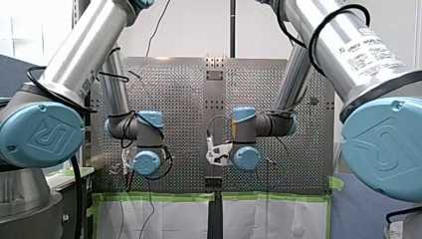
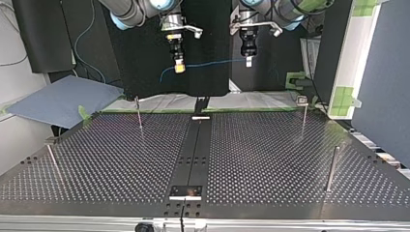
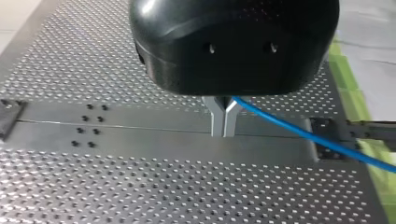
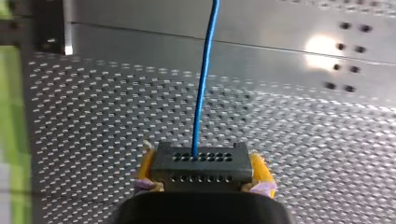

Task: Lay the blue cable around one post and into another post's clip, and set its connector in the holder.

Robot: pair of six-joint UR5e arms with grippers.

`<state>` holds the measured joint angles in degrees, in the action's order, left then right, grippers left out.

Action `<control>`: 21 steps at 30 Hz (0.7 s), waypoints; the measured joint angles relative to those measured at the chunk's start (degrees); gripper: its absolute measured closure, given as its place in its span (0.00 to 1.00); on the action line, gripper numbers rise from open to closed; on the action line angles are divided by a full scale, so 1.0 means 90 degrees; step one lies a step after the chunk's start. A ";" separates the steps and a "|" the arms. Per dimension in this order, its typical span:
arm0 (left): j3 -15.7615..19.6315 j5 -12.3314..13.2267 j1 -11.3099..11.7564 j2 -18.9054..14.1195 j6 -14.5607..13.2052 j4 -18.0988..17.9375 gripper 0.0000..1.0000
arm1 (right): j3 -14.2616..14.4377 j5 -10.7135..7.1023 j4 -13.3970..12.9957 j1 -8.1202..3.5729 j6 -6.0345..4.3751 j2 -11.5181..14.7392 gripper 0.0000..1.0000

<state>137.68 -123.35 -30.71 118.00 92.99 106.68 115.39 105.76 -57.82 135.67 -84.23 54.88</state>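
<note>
So, top view, near edge first: what's there? (K)

Entry 1: the perforated table (image 2: 270,193). On its centre strip sits a small dark plate (image 2: 185,191) with a pale front edge. Just behind it stand one bare post (image 2: 331,169) at the view's right and one with a small head at its left, both upright. (M)

Further back? (K)

Entry 2: two more posts, one left (image 2: 139,115) and one right (image 2: 303,118). Each has a small head, too small to tell what kind. (M)

And the arms? (K)

Entry 3: both hang over the far part of the table. With its yellow pads, my right gripper (image 2: 179,69) is clamped on the connector (image 4: 201,165). The right wrist view shows the dark block squeezed between the pads, with the blue cable (image 4: 203,93) leaving its face. On my left gripper (image 3: 223,130) the metal fingers are pinched together on the cable, which runs off sideways from them. (M)

Cable position? (K)

Entry 4: in the air, strung nearly level between the two grippers. It is well apart from all four posts and clear of the table. (M)
</note>
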 joint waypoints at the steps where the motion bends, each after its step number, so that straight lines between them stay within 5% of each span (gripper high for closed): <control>1: 0.0000 0.0000 0.0000 0.0062 0.0000 -0.0002 0.99 | 0.0000 0.0003 0.0008 0.0000 0.0000 -0.0041 1.00; 21: 0.0003 0.0000 0.0002 0.0183 0.0000 -0.0006 0.99 | -0.0002 0.0007 0.0027 -0.0001 0.0001 -0.0164 1.00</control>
<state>137.70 -123.35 -30.70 119.64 92.99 106.62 115.37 105.83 -57.58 135.66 -84.22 53.41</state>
